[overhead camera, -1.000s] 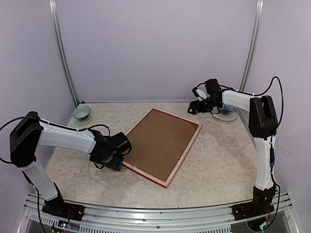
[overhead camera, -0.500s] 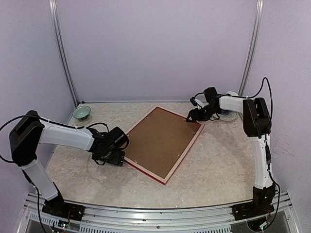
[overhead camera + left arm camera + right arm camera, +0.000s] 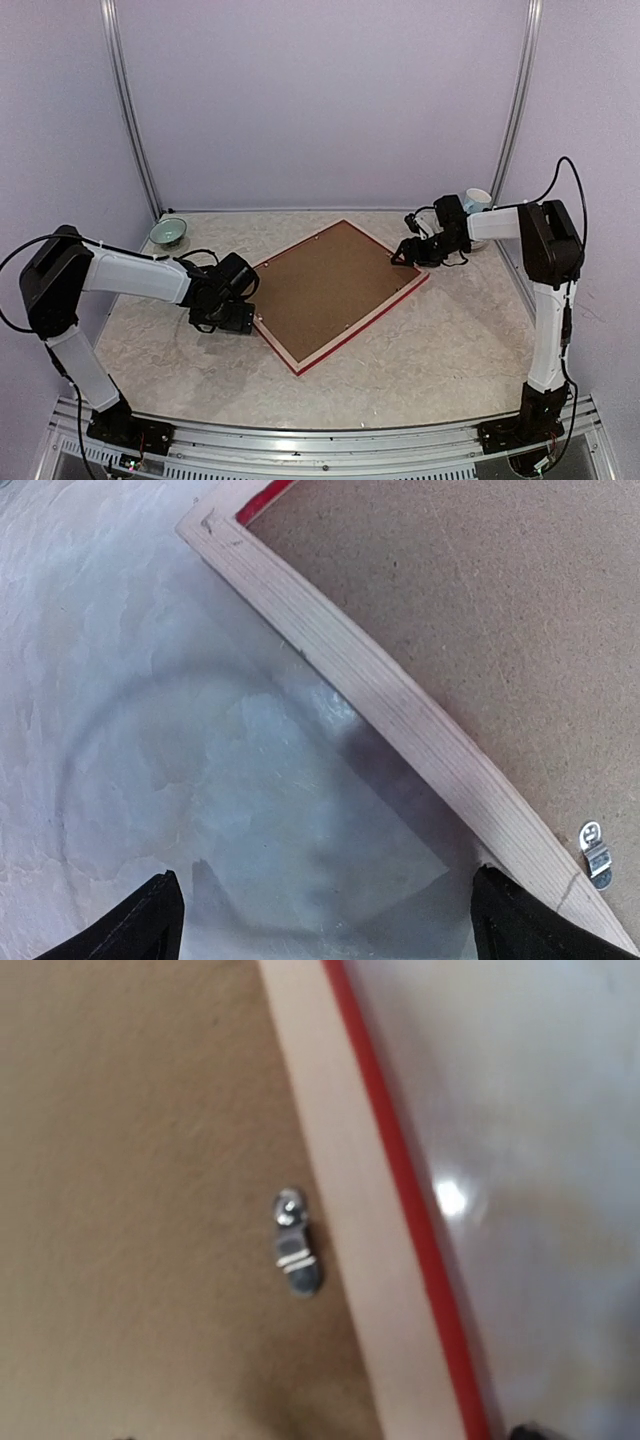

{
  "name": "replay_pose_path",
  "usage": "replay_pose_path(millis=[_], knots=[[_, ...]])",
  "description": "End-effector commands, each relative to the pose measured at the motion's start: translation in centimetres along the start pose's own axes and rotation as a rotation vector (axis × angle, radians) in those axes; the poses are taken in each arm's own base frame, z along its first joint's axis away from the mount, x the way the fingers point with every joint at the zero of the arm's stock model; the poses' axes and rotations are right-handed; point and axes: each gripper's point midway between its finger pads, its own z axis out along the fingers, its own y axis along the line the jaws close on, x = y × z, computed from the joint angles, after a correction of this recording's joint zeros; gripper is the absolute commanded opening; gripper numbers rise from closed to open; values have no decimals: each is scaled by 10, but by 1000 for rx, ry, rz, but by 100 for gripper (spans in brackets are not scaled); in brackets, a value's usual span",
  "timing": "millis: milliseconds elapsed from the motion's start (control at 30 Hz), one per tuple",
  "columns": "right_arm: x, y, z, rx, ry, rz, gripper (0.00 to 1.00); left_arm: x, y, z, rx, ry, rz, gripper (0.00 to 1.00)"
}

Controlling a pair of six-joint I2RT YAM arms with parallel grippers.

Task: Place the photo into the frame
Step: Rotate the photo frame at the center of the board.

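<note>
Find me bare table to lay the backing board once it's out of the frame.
Biggest bare patch: table between the frame and the right arm's base. Also the near strip along the rail, and the back strip between the bowl and the frame's far corner. Crowded: left gripper at the frame's left corner; right gripper and cup back right.

You have open counter (image 3: 450, 340) near and right of the frame (image 3: 340, 290), which fills the middle. The left end effector (image 3: 238, 322) crowds its left corner, the right end effector (image 3: 402, 256) its far-right corner. A green bowl (image 3: 168, 232) sits far left, a white cup (image 3: 477, 200) far right.
</note>
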Motion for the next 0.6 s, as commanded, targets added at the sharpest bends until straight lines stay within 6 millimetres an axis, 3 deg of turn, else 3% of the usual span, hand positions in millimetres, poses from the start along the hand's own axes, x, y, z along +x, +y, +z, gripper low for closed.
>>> replay_pose_path(millis=[0, 200, 300, 567], knots=[[43, 25, -10, -61, 80, 123, 79, -4, -8, 12, 48, 2, -14, 99], [71, 56, -24, -68, 90, 124, 79, -9, -11, 13, 71, -4, -31, 99], [96, 75, -25, -50, 125, 94, 79, -12, -9, 11, 71, -10, -37, 99], [134, 81, -42, 48, 149, 82, 79, -21, 7, 6, 53, -31, -97, 99]])
